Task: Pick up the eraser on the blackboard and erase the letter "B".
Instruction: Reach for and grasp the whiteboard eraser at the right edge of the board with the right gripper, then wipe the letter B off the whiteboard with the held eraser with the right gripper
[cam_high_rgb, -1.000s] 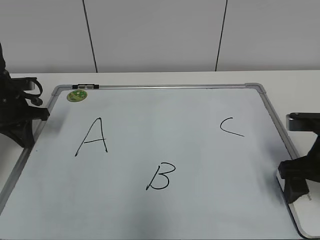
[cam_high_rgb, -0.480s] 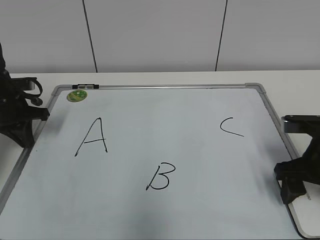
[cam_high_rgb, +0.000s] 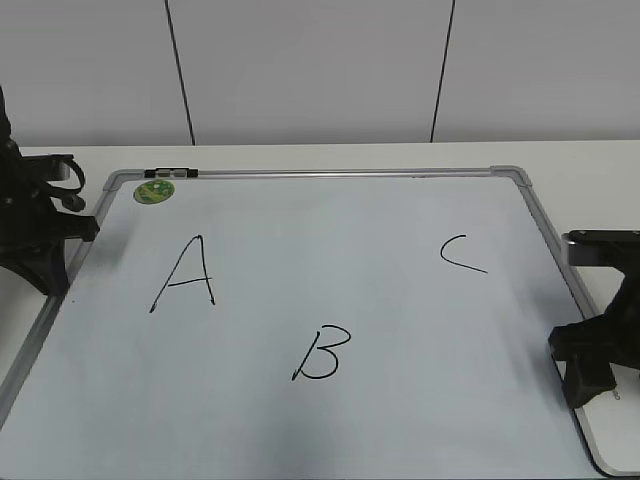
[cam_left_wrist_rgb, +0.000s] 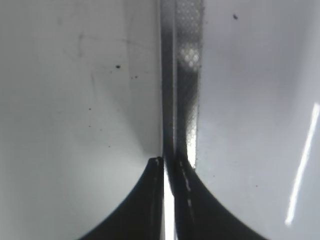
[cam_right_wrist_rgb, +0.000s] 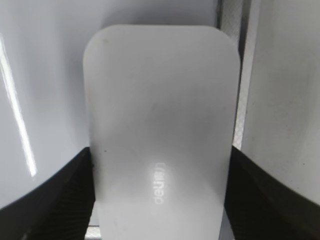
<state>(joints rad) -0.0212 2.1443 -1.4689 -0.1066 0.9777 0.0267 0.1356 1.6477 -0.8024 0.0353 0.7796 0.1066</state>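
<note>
The blackboard (cam_high_rgb: 330, 250) lies flat on the table with a black "A" (cam_high_rgb: 185, 273), the letter "B" (cam_high_rgb: 320, 353) at front centre and a "C" (cam_high_rgb: 463, 254). The white eraser (cam_high_rgb: 612, 440) lies at the board's front right edge. In the right wrist view the eraser (cam_right_wrist_rgb: 160, 100) fills the frame with grey lettering on top. My right gripper (cam_high_rgb: 590, 375) (cam_right_wrist_rgb: 160, 155) has its fingers against both long sides of it. My left gripper (cam_high_rgb: 45, 250) (cam_left_wrist_rgb: 164, 162) is shut and empty over the board's left frame (cam_left_wrist_rgb: 182, 75).
A small round green sticker (cam_high_rgb: 154, 190) sits at the board's far left corner. The board's silver frame (cam_right_wrist_rgb: 242, 100) runs along the eraser's right side. A white wall with dark seams stands behind the table.
My right gripper has dropped a little lower and shifted slightly left over the eraser, covering more of it. The left arm has not moved.
</note>
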